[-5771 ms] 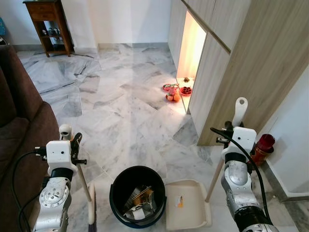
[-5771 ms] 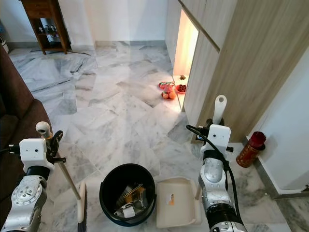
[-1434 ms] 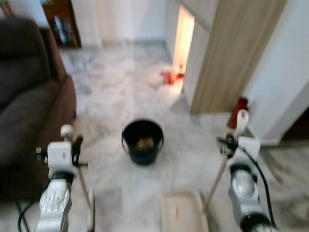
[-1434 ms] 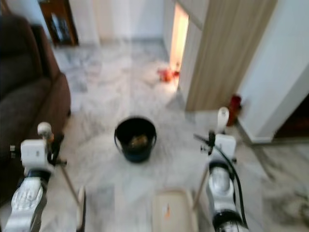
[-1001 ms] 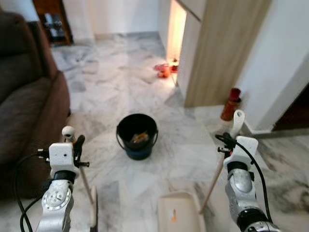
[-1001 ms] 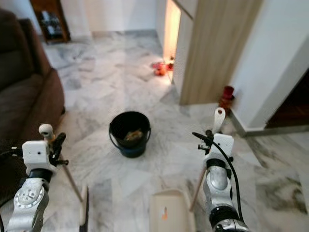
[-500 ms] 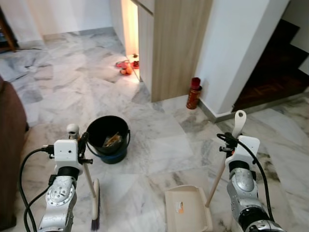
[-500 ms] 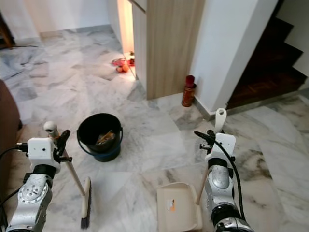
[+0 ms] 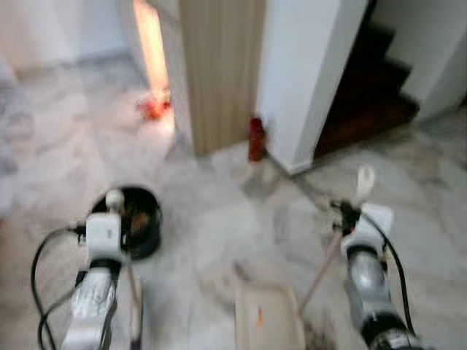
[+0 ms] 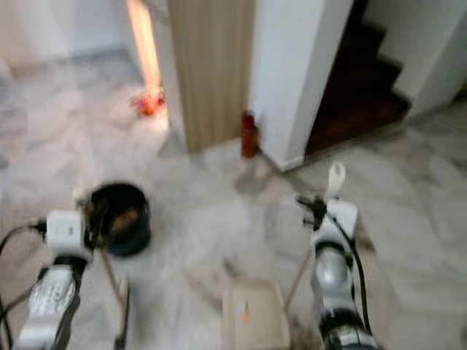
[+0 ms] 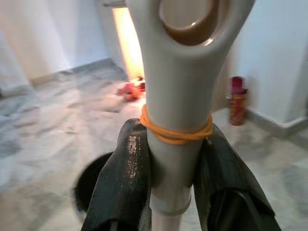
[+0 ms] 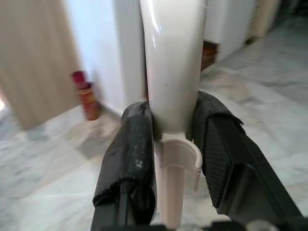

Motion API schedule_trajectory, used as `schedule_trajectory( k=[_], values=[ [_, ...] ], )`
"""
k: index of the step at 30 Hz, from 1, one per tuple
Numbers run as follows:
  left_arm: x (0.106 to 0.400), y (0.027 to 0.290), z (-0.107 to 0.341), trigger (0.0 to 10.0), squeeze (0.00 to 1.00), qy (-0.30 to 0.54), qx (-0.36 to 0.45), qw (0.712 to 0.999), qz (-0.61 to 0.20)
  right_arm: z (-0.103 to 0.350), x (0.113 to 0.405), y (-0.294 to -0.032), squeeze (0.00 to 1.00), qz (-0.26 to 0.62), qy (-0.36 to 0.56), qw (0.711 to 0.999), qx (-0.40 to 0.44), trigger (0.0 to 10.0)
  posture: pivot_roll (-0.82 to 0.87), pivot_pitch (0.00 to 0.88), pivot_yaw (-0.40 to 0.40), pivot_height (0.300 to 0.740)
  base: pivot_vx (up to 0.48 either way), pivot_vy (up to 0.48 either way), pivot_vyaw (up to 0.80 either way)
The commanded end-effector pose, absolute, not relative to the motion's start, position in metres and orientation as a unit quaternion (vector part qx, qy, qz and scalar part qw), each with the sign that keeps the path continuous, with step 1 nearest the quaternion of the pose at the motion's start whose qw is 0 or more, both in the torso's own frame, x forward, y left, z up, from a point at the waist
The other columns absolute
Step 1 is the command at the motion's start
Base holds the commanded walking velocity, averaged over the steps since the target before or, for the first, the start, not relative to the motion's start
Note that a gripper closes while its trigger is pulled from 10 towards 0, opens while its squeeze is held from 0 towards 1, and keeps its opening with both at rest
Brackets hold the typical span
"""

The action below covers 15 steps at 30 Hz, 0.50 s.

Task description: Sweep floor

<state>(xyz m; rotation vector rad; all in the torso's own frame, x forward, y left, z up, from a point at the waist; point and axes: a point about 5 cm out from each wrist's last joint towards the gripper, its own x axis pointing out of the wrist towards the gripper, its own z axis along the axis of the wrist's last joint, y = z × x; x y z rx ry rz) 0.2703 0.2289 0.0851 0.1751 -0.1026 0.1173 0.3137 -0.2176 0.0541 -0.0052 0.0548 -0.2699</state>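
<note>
The head views are blurred. My left gripper [image 11: 174, 130] is shut on the cream broom handle [image 11: 177, 96], just below an orange rubber band. The broom head [image 9: 136, 321] rests on the marble floor by my left arm. My right gripper [image 12: 173, 106] is shut on the white dustpan handle [image 12: 172, 62], whose top [image 9: 363, 182] rises above the wrist. The cream dustpan [image 9: 266, 321] sits on the floor between my arms, with a small orange-and-white sticker on it. A black bucket [image 9: 142, 219] with rubbish stands just behind my left arm.
A wooden panel wall [image 9: 219, 65] and a white wall [image 9: 306, 65] stand ahead. A red bottle [image 9: 255, 138] sits at their foot. Dark stairs [image 9: 365, 95] rise at the right. Red and orange items [image 9: 153, 108] lie by a lit niche.
The whole view has swung and blurred, so the camera moved: the bucket, wall and stairs have shifted leftwards in the picture. Both grippers keep their hold on the handles.
</note>
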Motion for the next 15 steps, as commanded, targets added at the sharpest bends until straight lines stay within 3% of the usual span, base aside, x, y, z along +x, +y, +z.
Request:
schedule_trajectory(
  k=[1,15],
  values=[
    [0.272,0.236,0.096,10.0,0.00,-0.076,0.097,0.990,0.073,0.063,0.320,-0.218,0.00,-0.130,0.012,0.991,-0.007,10.0,0.11,0.000,-0.056,0.740,0.000,0.000,-0.80],
    [0.275,0.237,0.097,10.0,0.00,-0.075,0.097,0.990,0.073,0.067,0.319,-0.228,0.00,-0.148,0.003,0.989,-0.009,10.0,0.08,0.000,-0.039,0.740,0.000,0.000,-0.80]
  ],
)
